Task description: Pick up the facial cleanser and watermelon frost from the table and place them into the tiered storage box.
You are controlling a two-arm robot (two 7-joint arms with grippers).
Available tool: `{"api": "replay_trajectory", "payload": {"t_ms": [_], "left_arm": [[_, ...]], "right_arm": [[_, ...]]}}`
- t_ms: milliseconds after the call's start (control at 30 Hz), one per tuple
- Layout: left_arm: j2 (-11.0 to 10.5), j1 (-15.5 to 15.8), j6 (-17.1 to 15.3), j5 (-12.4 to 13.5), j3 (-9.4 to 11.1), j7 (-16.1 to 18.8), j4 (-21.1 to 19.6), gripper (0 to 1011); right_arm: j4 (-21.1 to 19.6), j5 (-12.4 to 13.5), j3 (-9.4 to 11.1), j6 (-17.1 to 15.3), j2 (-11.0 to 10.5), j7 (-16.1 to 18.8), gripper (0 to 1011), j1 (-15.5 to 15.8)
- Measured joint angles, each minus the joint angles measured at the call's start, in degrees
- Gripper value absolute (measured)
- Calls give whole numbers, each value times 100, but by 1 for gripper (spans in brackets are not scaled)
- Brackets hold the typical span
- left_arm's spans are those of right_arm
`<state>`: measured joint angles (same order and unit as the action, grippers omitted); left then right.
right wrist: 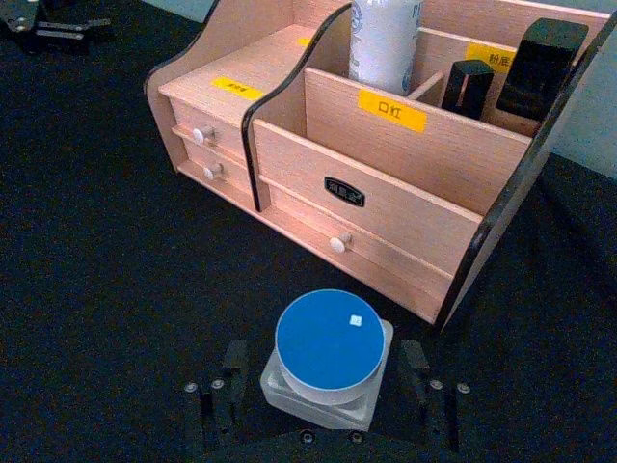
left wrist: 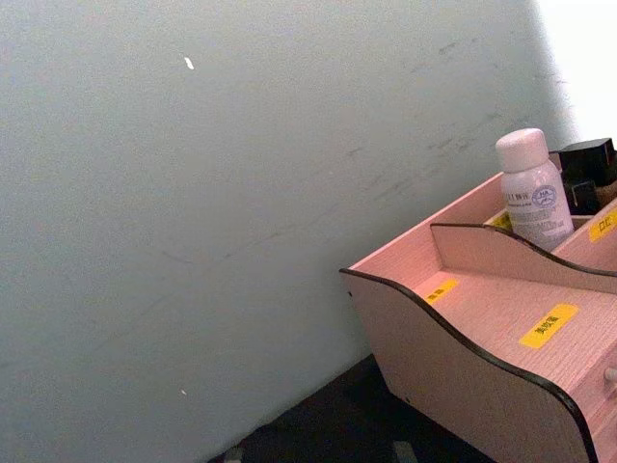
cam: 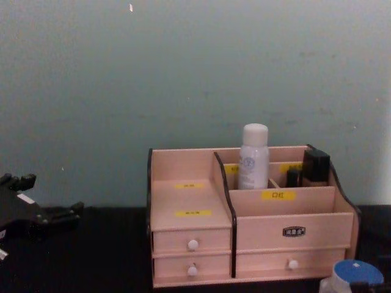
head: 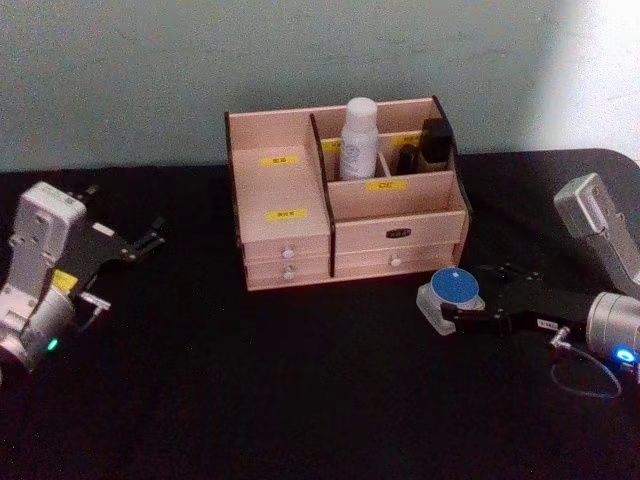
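The facial cleanser (head: 359, 140) (cam: 253, 159) stands upright in a rear compartment of the tiered storage box (head: 290, 190) (right wrist: 386, 193), a pinkish wooden organizer at the table's back centre. The watermelon frost (head: 452, 290) (right wrist: 331, 342), a squat clear jar with a blue lid, rests on the table in front of the box's right end. My right gripper (head: 462, 305) (right wrist: 323, 376) is open and straddles the jar, one finger on each side with a thin gap. My left gripper (head: 150, 238) (cam: 55, 210) is parked open at the far left, away from both.
Two dark items, a tall black box (head: 435, 140) and a small dark bottle (head: 408, 158), sit in the compartments right of the cleanser. The box's wide left tier (left wrist: 501, 318) holds nothing. Black tabletop (head: 300, 380) stretches in front; a pale wall (cam: 183, 73) stands behind.
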<state>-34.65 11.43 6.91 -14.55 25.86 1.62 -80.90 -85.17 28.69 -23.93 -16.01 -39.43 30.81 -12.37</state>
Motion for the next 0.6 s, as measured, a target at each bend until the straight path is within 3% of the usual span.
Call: {"api": "replay_trajectory", "payload": {"t_ms": [600], "left_arm": [[0,0,0,0,0,0,0,1001]], "right_arm": [[325,-169,-185,94,137,75,1000,-251]]}}
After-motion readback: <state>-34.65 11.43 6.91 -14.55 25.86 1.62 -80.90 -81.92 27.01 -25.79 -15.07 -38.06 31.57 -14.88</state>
